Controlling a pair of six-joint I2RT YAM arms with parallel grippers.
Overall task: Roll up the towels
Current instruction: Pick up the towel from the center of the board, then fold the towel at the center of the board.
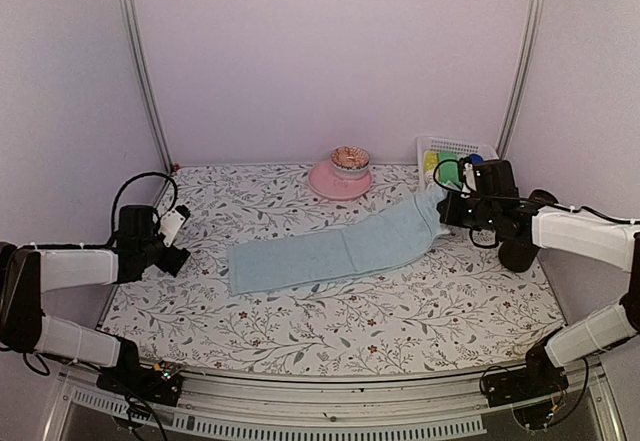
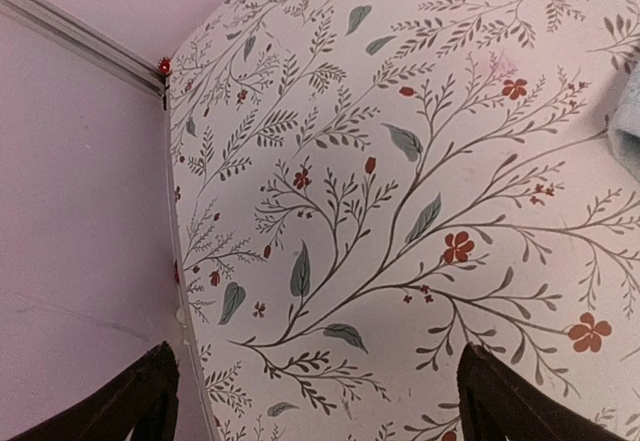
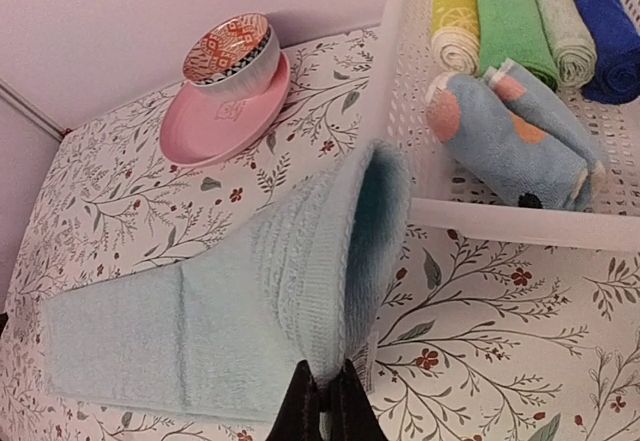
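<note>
Right wrist view: the end of a thin pale-blue rectangular towel (image 3: 200, 331) was grasped by the right hand (image 3: 322, 389), apparently to start the roll; inward curling was needed next.

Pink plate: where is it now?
The pink plate sits back-centre on the table in the top view, under a patterned bowl, left of the white basket.

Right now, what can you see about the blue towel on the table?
The towel is pale blue, soft and fuzzy-looking, a long thin strip with a crease across its middle. Most of it lies flat on the flowery table, slanting from the middle-left toward the back right. Its right end is lifted and curled over, pinched by the right gripper, close to the white basket. It is not rolled yet and lies apart from the pink plate.
</note>
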